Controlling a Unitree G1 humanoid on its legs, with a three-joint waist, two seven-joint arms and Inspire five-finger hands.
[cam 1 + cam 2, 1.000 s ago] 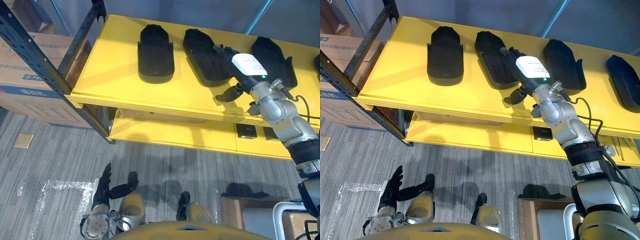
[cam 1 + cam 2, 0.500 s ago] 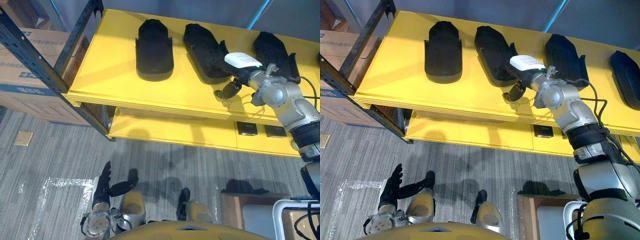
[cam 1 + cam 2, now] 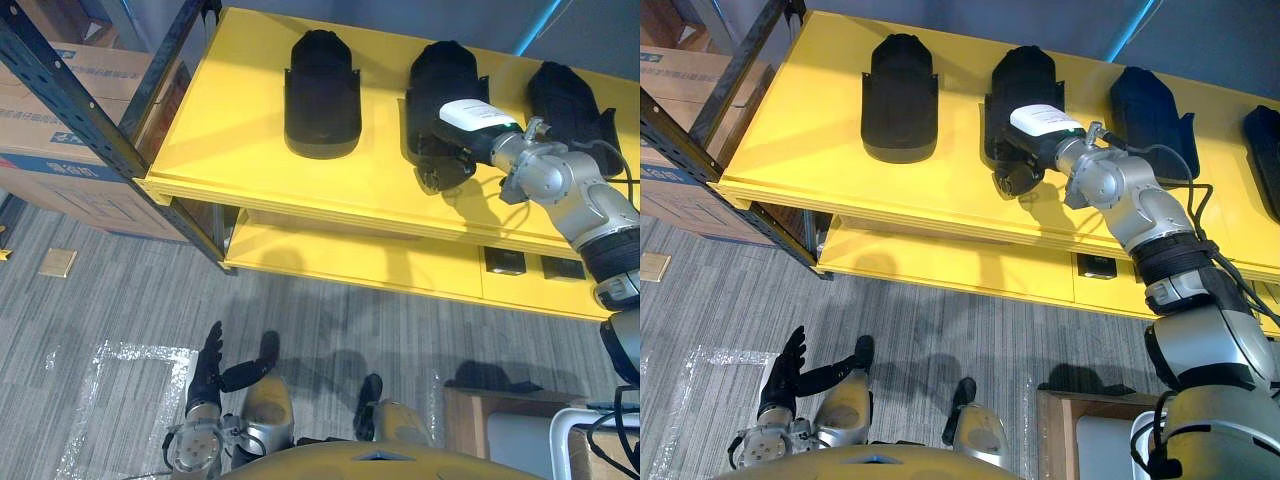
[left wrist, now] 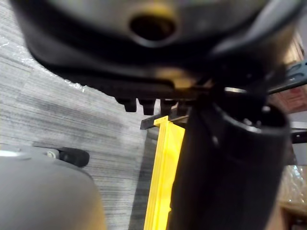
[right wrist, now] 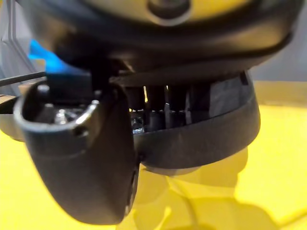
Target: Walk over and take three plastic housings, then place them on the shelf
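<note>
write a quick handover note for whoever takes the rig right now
Right hand: shut on the near end of the second housing, which is low over or on the yellow surface; I cannot tell if it is lifted.
Left hand: open, low by the floor, holding nothing.
Other housings: first housing, third housing and fourth housing lie apart on the same surface.
Done: robot is at the housings, one grasped.
Left: finish straightening it on the shelf, then let go.
</note>
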